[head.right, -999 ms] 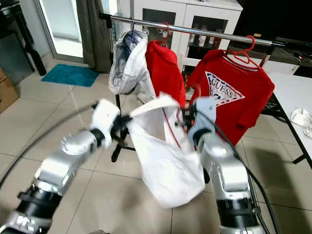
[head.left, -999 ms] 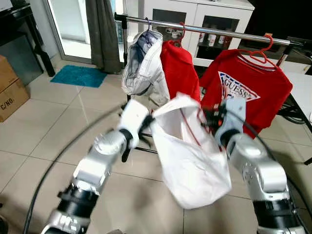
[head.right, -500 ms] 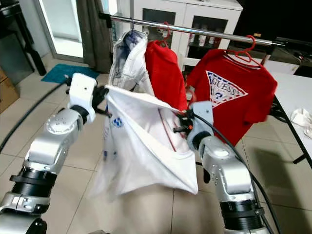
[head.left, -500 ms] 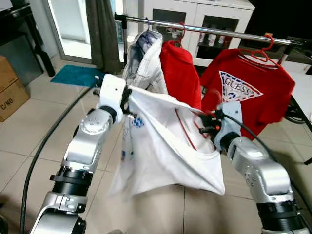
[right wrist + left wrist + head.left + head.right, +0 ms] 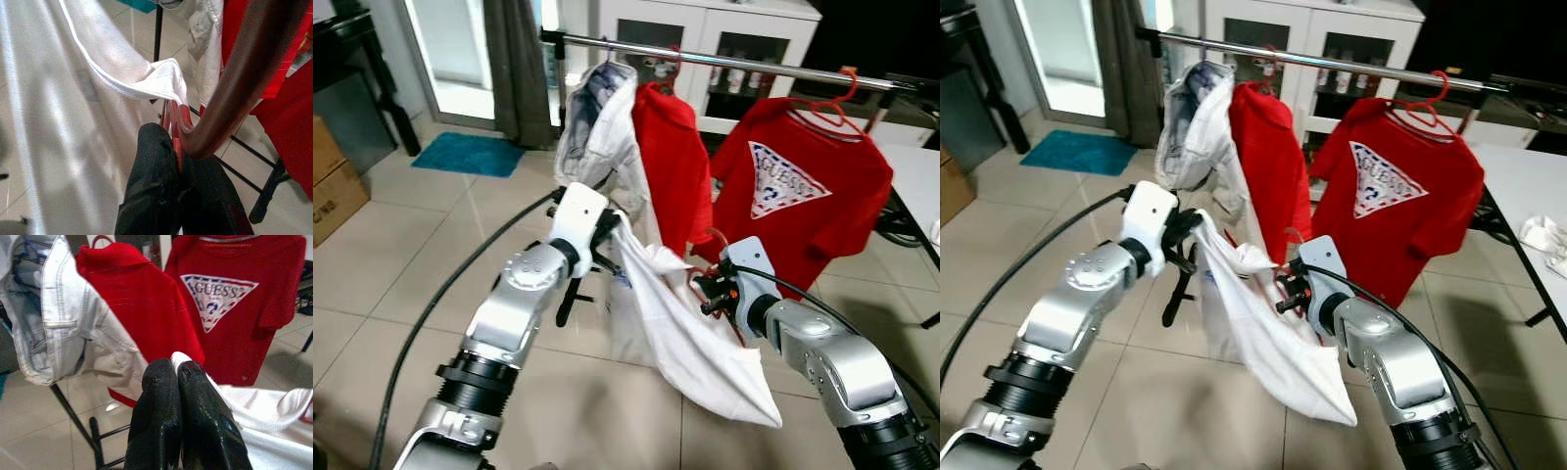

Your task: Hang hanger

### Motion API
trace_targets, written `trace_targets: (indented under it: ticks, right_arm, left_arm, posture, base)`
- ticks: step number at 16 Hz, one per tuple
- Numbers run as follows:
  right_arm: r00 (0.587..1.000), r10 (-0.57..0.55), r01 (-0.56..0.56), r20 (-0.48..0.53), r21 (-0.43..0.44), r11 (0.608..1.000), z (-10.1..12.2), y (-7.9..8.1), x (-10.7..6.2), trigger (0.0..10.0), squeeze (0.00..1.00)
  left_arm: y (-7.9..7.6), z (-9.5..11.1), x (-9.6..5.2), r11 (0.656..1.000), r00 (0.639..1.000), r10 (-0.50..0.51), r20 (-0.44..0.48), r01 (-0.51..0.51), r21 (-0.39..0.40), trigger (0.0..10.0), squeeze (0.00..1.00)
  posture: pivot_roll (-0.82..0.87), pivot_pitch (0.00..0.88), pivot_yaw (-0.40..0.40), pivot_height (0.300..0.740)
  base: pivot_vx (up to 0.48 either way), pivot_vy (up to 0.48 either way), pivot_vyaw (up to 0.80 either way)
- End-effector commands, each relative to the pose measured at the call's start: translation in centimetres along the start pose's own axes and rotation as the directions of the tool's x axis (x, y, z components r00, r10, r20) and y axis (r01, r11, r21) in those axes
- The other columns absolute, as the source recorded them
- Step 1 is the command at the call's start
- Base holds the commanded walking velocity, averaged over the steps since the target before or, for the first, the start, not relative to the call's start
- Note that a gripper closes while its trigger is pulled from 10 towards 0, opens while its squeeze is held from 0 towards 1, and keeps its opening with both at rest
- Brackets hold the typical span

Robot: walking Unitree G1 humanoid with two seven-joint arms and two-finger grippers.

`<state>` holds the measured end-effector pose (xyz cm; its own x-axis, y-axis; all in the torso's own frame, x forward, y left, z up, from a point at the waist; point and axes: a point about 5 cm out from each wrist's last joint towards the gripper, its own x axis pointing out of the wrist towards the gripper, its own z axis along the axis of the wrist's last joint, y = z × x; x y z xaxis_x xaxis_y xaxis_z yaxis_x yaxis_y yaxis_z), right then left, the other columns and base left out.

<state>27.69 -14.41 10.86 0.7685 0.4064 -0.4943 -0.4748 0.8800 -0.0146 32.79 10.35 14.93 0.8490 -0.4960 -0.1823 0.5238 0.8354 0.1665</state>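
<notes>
Teal mat (image 5: 468, 154) on tiled floor nr glass door. Cardboard box (image 5: 335, 186) at far left. White cabinet (image 5: 724, 39) w/ glass doors at back. Dark curtain (image 5: 517, 69) left of it.

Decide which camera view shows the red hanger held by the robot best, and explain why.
The right wrist view: the red hanger sweeps large across it, clamped in the right gripper beside the white shirt. Both eye views show just a small red loop. The left wrist view shows white cloth and fingers instead.
</notes>
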Motion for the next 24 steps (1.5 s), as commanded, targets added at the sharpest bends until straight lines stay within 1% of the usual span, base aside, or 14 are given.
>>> trace_targets:
  ticks: [1, 3, 5, 6, 8, 9, 10, 11, 13, 14, 16, 21, 22, 24]
  right_arm:
    - [1.000, 0.002, -0.002, -0.009, -0.032, 0.999, 0.3, -0.1, -0.3, 10.0, 0.00]
    - [0.999, 0.046, -0.046, 0.009, -0.021, 0.999, 0.6, 0.2, -0.3, 10.0, 0.00]
    - [0.988, 0.146, -0.144, 0.058, -0.023, 0.989, 1.4, 0.9, -0.7, 10.0, 0.00]
    - [0.979, 0.189, -0.189, 0.081, -0.002, 0.982, 1.7, 1.3, -0.9, 10.0, 0.00]
    - [0.979, 0.157, -0.164, 0.133, 0.040, 0.986, 2.4, 1.0, -0.9, 10.0, 0.00]
    - [0.980, 0.055, -0.073, 0.193, 0.090, 0.993, 3.3, 0.0, -0.6, 10.0, 0.00]
    - [0.959, -0.090, 0.039, 0.269, 0.188, 0.981, 4.5, -1.4, -0.5, 10.0, 0.00]
    - [0.918, -0.209, 0.096, 0.337, 0.324, 0.941, 5.7, -2.8, -0.7, 10.0, 0.00]
    - [0.893, -0.241, 0.081, 0.381, 0.390, 0.917, 6.8, -3.3, -0.7, 10.0, 0.00]
    - [0.895, -0.230, 0.070, 0.382, 0.388, 0.919, 6.9, -3.1, -0.7, 10.0, 0.00]
    - [0.941, -0.158, 0.074, 0.300, 0.273, 0.959, 5.8, -1.8, 0.3, 10.0, 0.00]
    - [0.952, -0.093, 0.023, 0.292, 0.235, 0.972, 5.5, -0.5, 0.5, 10.0, 0.00]
    - [0.947, -0.085, 0.014, 0.309, 0.227, 0.974, 5.7, -0.5, 0.3, 10.0, 0.00]
    - [0.943, -0.077, 0.002, 0.325, 0.224, 0.975, 5.8, -0.7, 0.2, 10.0, 0.00]
  left_arm:
    - [0.6, 0.9, -0.1, 0.999, 0.998, 0.039, 0.044, -0.039, 0.001, 0.0, 0.00]
    - [2.4, 1.9, -0.3, 0.988, 0.984, 0.153, 0.088, -0.153, -0.009, 0.0, 0.00]
    - [6.0, 2.5, -1.2, 0.931, 0.925, 0.363, 0.108, -0.364, -0.015, 0.0, 0.00]
    - [6.2, 2.4, -1.4, 0.928, 0.923, 0.371, 0.103, -0.372, -0.007, 0.0, 0.00]
    - [5.2, 2.0, -1.3, 0.953, 0.949, 0.301, 0.094, -0.301, -0.022, 0.0, 0.00]
    - [4.0, 1.8, -1.1, 0.973, 0.969, 0.231, 0.091, -0.230, -0.026, 0.0, 0.00]
    - [2.5, 1.4, -0.9, 0.990, 0.988, 0.140, 0.073, -0.137, -0.034, 0.0, 0.00]
    - [0.8, 0.7, -0.9, 0.999, 0.998, 0.034, 0.044, -0.034, -0.014, 0.0, 0.00]
    - [-1.2, 0.0, -0.9, 0.998, 0.998, -0.054, 0.023, 0.054, -0.028, 0.0, 0.00]
    - [-1.7, 0.0, -0.8, 0.997, 0.997, -0.069, 0.028, 0.070, -0.045, 0.0, 0.00]
    - [-2.9, 1.2, -0.3, 0.986, 0.991, -0.110, 0.080, 0.119, -0.115, 0.0, 0.00]
    - [-0.3, 1.6, -0.6, 0.996, 0.997, 0.023, 0.075, -0.017, -0.087, 0.0, 0.00]
    - [0.1, 0.8, -0.9, 0.997, 0.999, 0.034, 0.007, -0.034, -0.068, 10.0, 0.00]
    - [0.6, -0.2, -1.5, 0.999, 0.998, 0.032, -0.049, -0.034, -0.030, 10.0, 0.00]
  posture:
    - [-0.13, 0.000, -0.042, 0.740]
    - [-0.13, 0.000, -0.045, 0.740]
    - [-0.13, 0.000, -0.047, 0.740]
    - [-0.13, 0.000, -0.050, 0.740]
    - [-0.13, 0.000, -0.052, 0.740]
    - [-0.13, 0.000, -0.054, 0.740]
    - [-0.13, 0.000, -0.055, 0.740]
    - [-0.12, 0.000, -0.056, 0.740]
    - [-0.13, 0.000, -0.057, 0.740]
    - [-0.13, 0.000, -0.058, 0.740]
    - [-0.13, 0.000, -0.061, 0.740]
    - [-0.13, 0.000, -0.061, 0.740]
    - [-0.13, 0.000, -0.055, 0.740]
    - [-0.13, 0.000, -0.054, 0.740]
  base:
    - [0.000, 0.000, 0.00]
    - [0.000, 0.000, 0.00]
    - [0.000, 0.000, 0.00]
    - [0.000, 0.000, 0.00]
    - [0.000, 0.000, 0.00]
    - [0.000, 0.000, 0.00]
    - [0.000, 0.000, 0.00]
    - [0.000, 0.000, 0.00]
    - [0.000, 0.000, 0.00]
    - [0.000, 0.000, 0.00]
    - [0.000, 0.000, 0.00]
    - [0.000, 0.000, 0.00]
    - [0.000, 0.000, 0.00]
    - [0.000, 0.000, 0.00]
